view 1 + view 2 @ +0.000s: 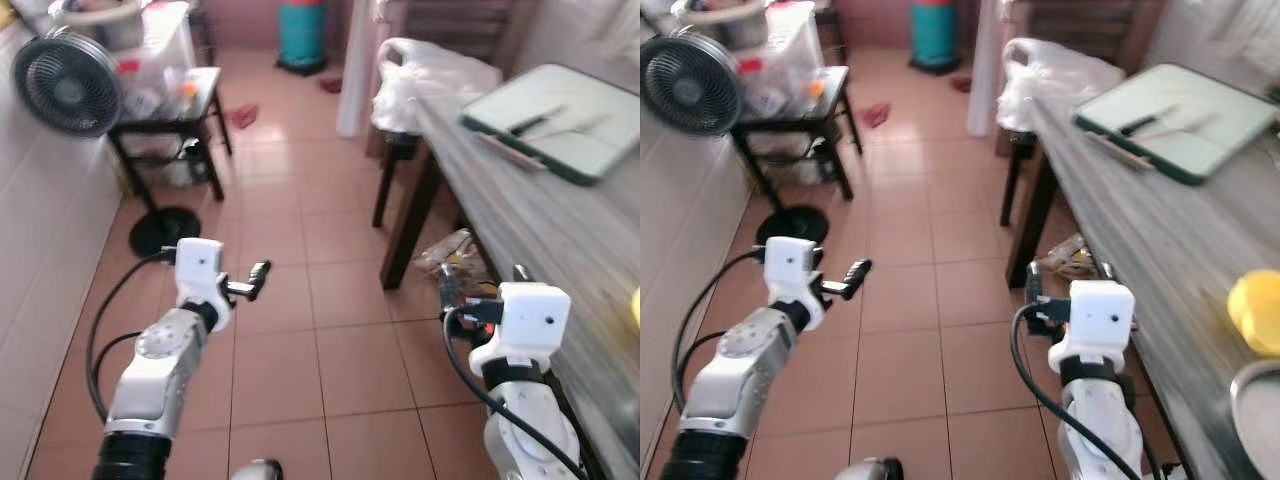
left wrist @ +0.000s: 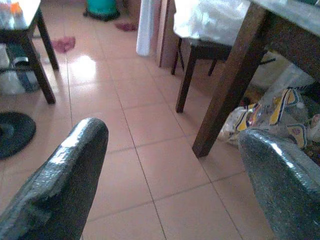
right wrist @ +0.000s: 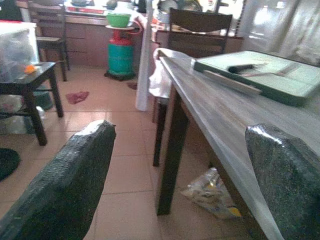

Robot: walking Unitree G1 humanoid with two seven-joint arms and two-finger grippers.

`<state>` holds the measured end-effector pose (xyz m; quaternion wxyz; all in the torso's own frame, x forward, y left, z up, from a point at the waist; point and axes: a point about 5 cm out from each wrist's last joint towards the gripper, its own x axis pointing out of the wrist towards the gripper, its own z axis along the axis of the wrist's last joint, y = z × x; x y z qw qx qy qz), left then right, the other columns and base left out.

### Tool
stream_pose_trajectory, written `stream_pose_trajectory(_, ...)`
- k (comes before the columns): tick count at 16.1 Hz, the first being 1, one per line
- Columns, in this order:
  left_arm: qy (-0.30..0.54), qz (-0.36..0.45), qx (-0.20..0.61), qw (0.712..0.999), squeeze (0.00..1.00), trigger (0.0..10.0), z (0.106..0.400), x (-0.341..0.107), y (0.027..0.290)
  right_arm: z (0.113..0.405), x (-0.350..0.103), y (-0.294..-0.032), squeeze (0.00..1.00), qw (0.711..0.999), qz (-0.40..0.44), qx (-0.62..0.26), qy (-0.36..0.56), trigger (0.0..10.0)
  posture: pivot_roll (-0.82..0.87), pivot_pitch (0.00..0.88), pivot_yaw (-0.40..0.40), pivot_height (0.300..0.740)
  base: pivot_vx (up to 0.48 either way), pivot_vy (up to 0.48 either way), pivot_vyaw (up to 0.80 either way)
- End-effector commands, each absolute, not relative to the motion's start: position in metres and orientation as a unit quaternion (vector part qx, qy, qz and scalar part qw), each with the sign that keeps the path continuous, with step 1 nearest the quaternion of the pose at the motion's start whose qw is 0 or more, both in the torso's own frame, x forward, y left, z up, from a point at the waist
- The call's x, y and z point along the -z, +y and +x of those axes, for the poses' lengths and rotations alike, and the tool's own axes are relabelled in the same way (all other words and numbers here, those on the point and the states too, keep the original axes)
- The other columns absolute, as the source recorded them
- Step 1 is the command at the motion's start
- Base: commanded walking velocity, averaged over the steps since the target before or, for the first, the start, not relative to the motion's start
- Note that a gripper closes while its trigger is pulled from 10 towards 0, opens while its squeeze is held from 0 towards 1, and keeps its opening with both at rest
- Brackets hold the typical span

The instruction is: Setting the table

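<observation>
A long grey wooden table runs along my right side. On its far part lies a white tray with a green rim holding a dark-handled knife and other utensils. Near me on the table sit a yellow object and the rim of a metal dish. My left gripper is held open over the tiled floor, away from the table. My right gripper is open beside the table's near edge, with nothing between its fingers.
A white plastic bag rests on a chair at the table's far end. A crumpled bag lies on the floor by the table leg. To the left stand a fan, a black side table and, further back, a green cylinder.
</observation>
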<state>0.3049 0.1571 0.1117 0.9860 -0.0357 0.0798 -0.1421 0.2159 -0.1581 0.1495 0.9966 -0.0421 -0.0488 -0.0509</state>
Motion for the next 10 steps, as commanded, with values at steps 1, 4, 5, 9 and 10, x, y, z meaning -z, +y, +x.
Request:
stream_pose_trajectory(1, 0.086, -0.037, 0.146, 0.985, 0.00, 10.0, 0.3033, -0.1075, 0.1536, 0.2150, -0.1459, -0.1621, 0.78, 0.997, -0.044, 0.056, -0.040, 10.0, 0.10, 0.124, -0.030, 0.740, 0.000, 0.480, 0.00)
stream_pose_trajectory(4, 0.089, -0.037, 0.148, 0.984, 0.00, 10.0, 0.3036, -0.1063, 0.1527, 0.2151, -0.1443, -0.1624, 0.77, 0.997, -0.043, 0.058, -0.038, 10.0, 0.10, 0.123, -0.027, 0.740, 0.000, 0.480, 0.00)
stream_pose_trajectory(5, 0.089, -0.036, 0.148, 0.984, 0.00, 10.0, 0.3039, -0.1061, 0.1528, 0.2154, -0.1443, -0.1623, 0.77, 0.997, -0.043, 0.058, -0.039, 10.0, 0.11, 0.123, -0.026, 0.740, 0.000, 0.480, 0.00)
stream_pose_trajectory(9, 0.091, -0.037, 0.154, 0.983, 0.00, 10.0, 0.3028, -0.1045, 0.1508, 0.2163, -0.1442, -0.1618, 0.76, 0.997, -0.042, 0.059, -0.039, 10.0, 0.11, 0.124, -0.021, 0.740, 0.000, 0.480, 0.00)
stream_pose_trajectory(10, 0.092, -0.037, 0.154, 0.983, 0.00, 10.0, 0.3031, -0.1042, 0.1507, 0.2163, -0.1440, -0.1616, 0.76, 0.997, -0.041, 0.058, -0.039, 10.0, 0.11, 0.123, -0.022, 0.740, 0.000, 0.480, 0.00)
